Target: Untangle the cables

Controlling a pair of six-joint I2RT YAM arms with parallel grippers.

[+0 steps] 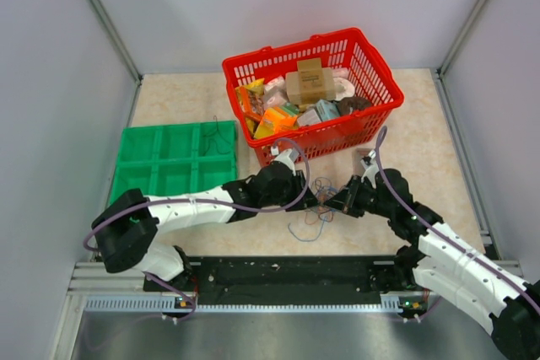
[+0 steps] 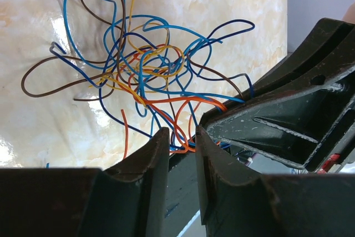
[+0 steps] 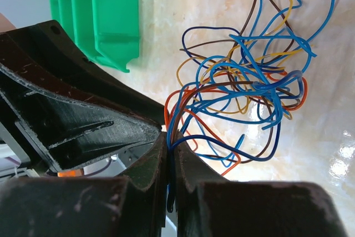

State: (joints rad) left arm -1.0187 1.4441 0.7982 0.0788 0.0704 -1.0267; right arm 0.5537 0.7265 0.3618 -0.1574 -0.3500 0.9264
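Light, springy cables [image 2: 150, 70] lie tangled on the desk [image 1: 422, 149] between both arms. The right gripper [image 3: 168, 159] pinches some strands; the left gripper [image 2: 180, 148] stands slightly apart around others. They are probably best taken at one loose end.

A: State the colours recorded for the cables [image 2: 150, 76].
B: Light blue, dark blue, brown, orange and yellow. Each strand was one plain colour, without stripes.
A: The table [image 1: 430, 158]?
B: Cream, with faint tan marbled veining.
A: The containers?
B: The tray [image 1: 169, 137] was plain green. The basket [image 1: 337, 134] was red, its wall an open lattice.
A: The left gripper [image 2: 182, 134] and right gripper [image 3: 169, 142]?
B: Both were near black with pale scuff marks. The arms [image 1: 194, 206] were white with black joints.
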